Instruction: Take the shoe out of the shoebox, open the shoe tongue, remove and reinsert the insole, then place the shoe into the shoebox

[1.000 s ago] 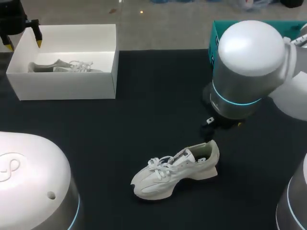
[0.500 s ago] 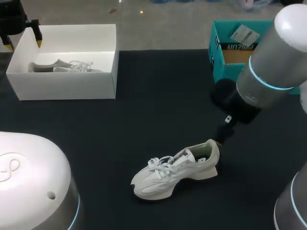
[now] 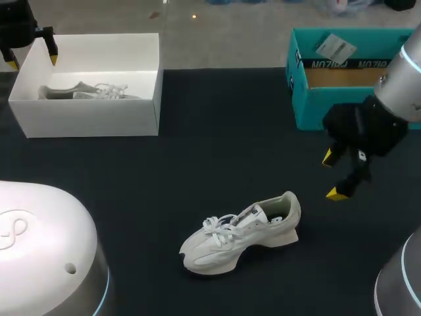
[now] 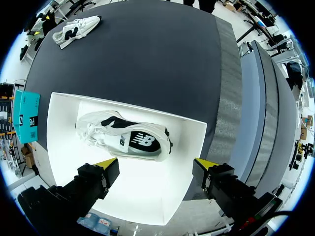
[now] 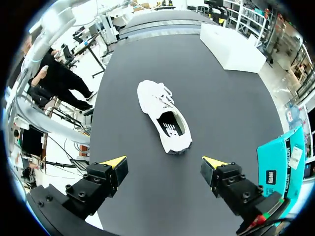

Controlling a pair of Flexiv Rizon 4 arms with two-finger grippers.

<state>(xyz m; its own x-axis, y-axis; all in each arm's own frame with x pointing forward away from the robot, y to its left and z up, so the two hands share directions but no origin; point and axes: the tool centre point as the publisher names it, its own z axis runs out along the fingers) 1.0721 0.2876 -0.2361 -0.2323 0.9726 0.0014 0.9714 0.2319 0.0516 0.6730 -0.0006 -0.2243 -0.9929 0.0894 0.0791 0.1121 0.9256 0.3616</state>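
Backed away from the heel (image 3: 289, 207), my right gripper (image 3: 333, 175) hangs spread wide beside the shoe (image 3: 240, 232) on the table (image 3: 217, 145), left gripper (image 4: 156, 163) equally wide over the shoebox (image 3: 85, 118); I'd narrow the 2 fingers (image 3: 339, 193) and pinch the tongue (image 3: 252, 214) squarely.

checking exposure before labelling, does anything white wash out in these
Left wrist view: the shoebox floor glares nearly blank white beside the boxed shoe, itself readable. Head and right wrist views: the table shoe looks evenly lit on the dark table.
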